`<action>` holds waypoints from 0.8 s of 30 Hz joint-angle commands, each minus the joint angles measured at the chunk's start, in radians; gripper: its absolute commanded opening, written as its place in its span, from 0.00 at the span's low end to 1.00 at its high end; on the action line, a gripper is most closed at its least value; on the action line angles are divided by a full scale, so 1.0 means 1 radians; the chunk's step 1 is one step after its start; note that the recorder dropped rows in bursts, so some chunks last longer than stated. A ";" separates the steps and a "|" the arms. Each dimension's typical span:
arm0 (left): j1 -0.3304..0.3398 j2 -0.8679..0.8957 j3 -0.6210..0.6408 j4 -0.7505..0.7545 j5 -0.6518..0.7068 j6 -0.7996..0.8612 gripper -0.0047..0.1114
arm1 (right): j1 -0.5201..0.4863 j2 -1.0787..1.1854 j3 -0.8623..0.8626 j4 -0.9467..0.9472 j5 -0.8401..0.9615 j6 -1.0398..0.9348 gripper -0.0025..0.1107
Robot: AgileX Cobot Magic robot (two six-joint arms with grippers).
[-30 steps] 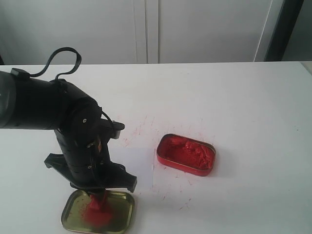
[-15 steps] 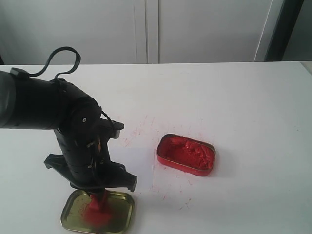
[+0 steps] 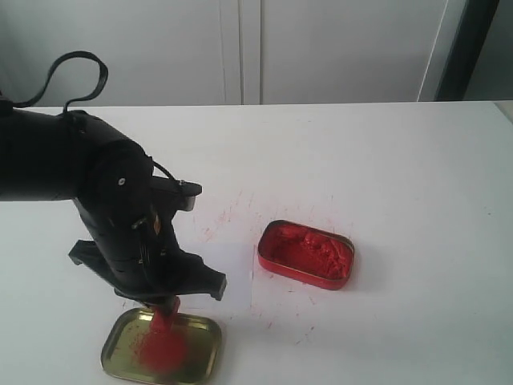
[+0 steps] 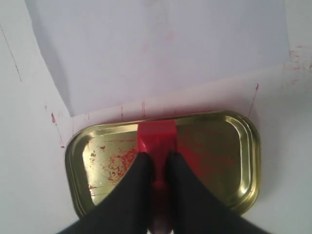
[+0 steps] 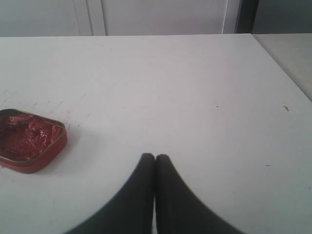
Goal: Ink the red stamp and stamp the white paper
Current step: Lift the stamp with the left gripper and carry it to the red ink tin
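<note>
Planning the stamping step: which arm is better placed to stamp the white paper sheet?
Left. The left gripper clamps the small red T-shaped plastic stamp over the gold metal lid, beside the white paper sheet. The right gripper is shut, empty.

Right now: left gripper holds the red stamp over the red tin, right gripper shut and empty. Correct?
One thing is off. The left gripper holds the red stamp over the gold lid, not the red tin, which sits apart to the side; the left wrist view shows it. The right gripper is shut and empty, as you said.
</note>
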 commanded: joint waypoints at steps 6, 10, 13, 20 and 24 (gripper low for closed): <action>-0.004 -0.053 -0.006 -0.009 0.030 0.104 0.04 | -0.002 -0.006 0.006 0.001 -0.014 0.000 0.02; -0.004 -0.067 -0.029 -0.009 0.080 0.163 0.04 | -0.002 -0.006 0.006 0.001 -0.014 0.000 0.02; -0.004 -0.067 -0.073 -0.012 0.159 0.226 0.04 | -0.002 -0.006 0.006 0.001 -0.014 0.000 0.02; -0.004 -0.067 -0.190 -0.026 0.266 0.335 0.04 | -0.002 -0.006 0.006 0.001 -0.014 0.000 0.02; -0.004 -0.059 -0.270 -0.026 0.304 0.379 0.04 | -0.002 -0.006 0.006 0.001 -0.014 0.000 0.02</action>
